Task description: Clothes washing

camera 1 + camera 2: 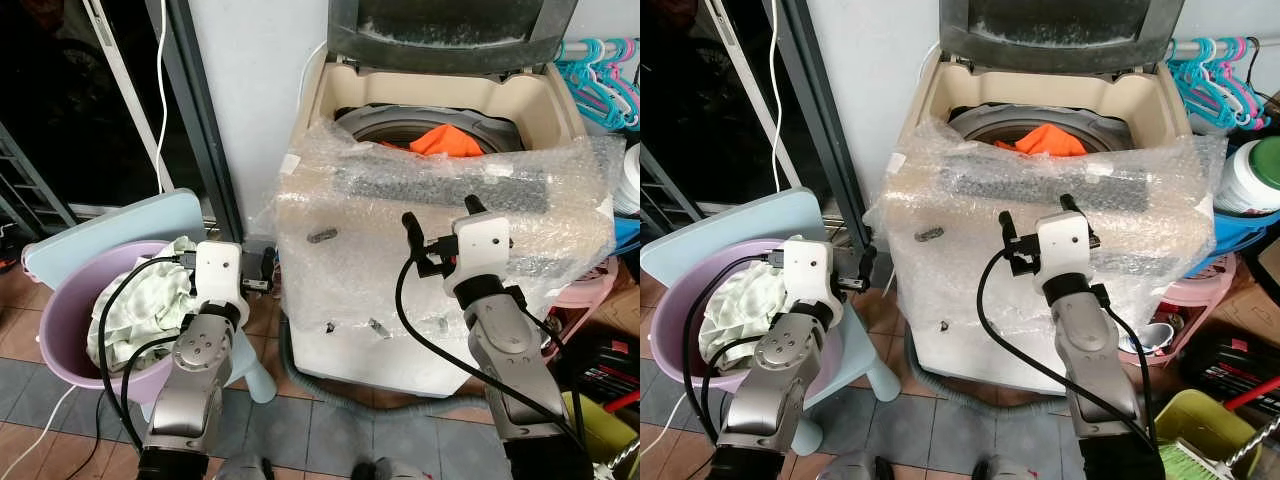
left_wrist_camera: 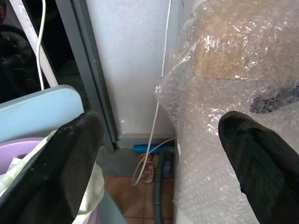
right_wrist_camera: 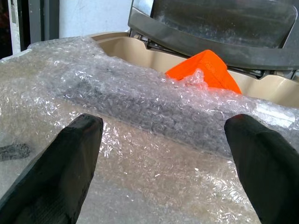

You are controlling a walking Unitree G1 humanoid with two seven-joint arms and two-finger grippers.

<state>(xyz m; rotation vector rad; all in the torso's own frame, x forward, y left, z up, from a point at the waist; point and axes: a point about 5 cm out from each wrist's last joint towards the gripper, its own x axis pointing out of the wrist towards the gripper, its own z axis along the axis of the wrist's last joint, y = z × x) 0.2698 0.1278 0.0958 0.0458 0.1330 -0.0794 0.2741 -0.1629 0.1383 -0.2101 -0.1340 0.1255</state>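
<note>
A top-loading washer [image 1: 430,300] stands open, its front and control panel blurred under bubble wrap [image 1: 440,190]; an orange cloth [image 1: 447,140] lies in the drum, half hidden by the wrap. The right gripper [image 1: 438,218] hovers before it, fingers spread and empty. The left gripper [image 1: 862,268], also spread and empty, sits beside a purple basin [image 1: 60,310] of pale laundry [image 1: 135,305], partly hidden by the arm.

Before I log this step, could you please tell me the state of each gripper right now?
Left gripper: open, holding nothing, beside the purple basin.
Right gripper: open, holding nothing, before the washing machine.
</note>
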